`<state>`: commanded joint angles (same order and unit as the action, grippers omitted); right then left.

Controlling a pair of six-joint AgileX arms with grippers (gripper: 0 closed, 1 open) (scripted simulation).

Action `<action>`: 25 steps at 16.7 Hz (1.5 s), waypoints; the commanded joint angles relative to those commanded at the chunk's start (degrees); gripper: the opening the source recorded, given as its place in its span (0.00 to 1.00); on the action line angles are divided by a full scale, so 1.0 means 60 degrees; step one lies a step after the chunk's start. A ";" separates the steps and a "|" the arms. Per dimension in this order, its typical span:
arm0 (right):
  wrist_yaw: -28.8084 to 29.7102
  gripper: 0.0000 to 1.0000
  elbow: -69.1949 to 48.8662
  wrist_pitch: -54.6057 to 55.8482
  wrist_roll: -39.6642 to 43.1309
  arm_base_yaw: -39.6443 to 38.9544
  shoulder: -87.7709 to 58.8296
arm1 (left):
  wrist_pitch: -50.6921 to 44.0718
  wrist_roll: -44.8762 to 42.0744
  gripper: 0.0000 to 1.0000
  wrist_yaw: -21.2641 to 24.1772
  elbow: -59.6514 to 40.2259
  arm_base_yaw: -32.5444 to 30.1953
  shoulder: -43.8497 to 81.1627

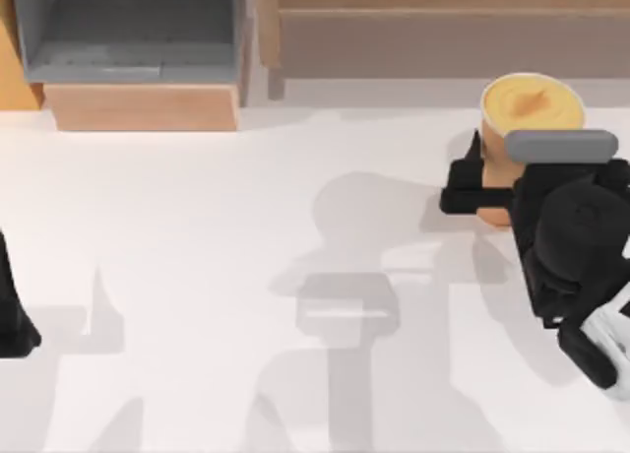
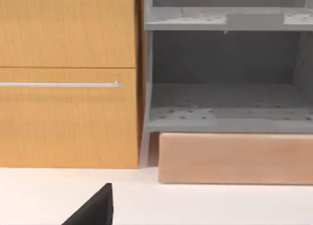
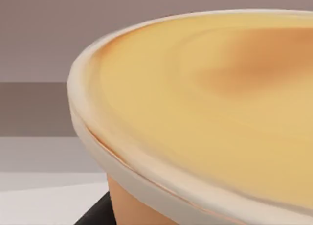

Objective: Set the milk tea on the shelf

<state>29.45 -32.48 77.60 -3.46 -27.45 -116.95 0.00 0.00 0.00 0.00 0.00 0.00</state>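
- While the right gripper [image 1: 497,182] sits at the right of the top view, the milk tea [image 1: 530,106] stands upright between its black fingers [image 1: 463,197], jaws closed against the orange-tan cup's sides just under the pale rim.
- Up close in the right wrist view, the milk tea [image 3: 205,117] shows a yellow-orange domed top inside a pale rim, with the tapered cup wall below it and a dark finger [image 3: 95,214] at its side.
- Cup is at the upper right of the top view, just in front of the shelf [image 1: 443,34], whose long taupe-brown board runs along the top edge; whether the cup's base touches the white table [image 1: 246,226] cannot be told.
- Grey-lined box [image 1: 133,39] with a pale wood front sits at the upper left; in the left wrist view its grey compartments [image 2: 225,95] hold nothing.
- Right arm reaches in from the lower right, wrist above the cup's near side.
- Left gripper [image 1: 15,315] is parked at the left edge; its jaws cannot be made out.
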 joint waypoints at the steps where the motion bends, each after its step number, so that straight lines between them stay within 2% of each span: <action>1: 0.0000 0.00 0.0000 0.0000 0.0000 0.0000 0.0000 | 0.0000 0.0000 1.00 0.0000 0.0000 0.0000 0.0000; 6: -0.0024 0.00 -0.0260 0.0137 -0.0027 -0.0087 0.0162 | 0.0000 0.0000 1.00 0.0000 0.0000 0.0000 0.0000; 13: -0.0238 0.00 -0.2371 -0.0777 -0.0059 -0.0845 0.0663 | 0.0000 0.0000 1.00 0.0000 0.0000 0.0000 0.0000; 19: -0.0345 0.00 -0.4948 -0.3186 -0.0051 -0.1237 0.0764 | 0.0000 0.0000 1.00 0.0000 0.0000 0.0000 0.0000; 25: -0.0197 0.00 -0.7484 -0.6647 -0.0005 -0.0953 0.0671 | 0.0000 0.0000 1.00 0.0000 0.0000 0.0000 0.0000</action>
<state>28.27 -77.38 37.72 -3.48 -33.16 -112.92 0.00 0.00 0.00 0.00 0.00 0.00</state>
